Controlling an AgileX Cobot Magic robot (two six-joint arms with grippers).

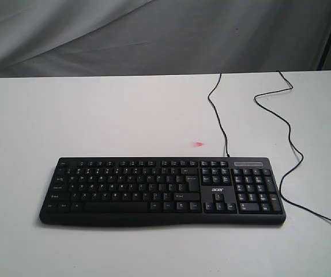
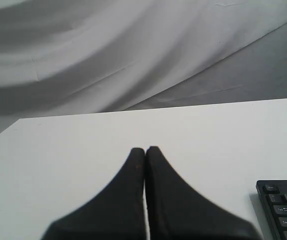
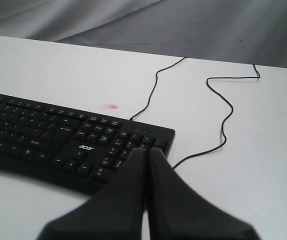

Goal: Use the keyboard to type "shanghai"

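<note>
Clearly, left end effector (image 2: 144,150) and right end effector (image 3: 147,150) sit clenched, empty; drop one closed tip squarely onto S on the keyboard (image 1: 162,190), lower left of the exterior frame.

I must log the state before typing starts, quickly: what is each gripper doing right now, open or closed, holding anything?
Left gripper: closed, jaws pressed together, holding nothing.
Right gripper: closed, jaws pressed together, holding nothing.
</note>
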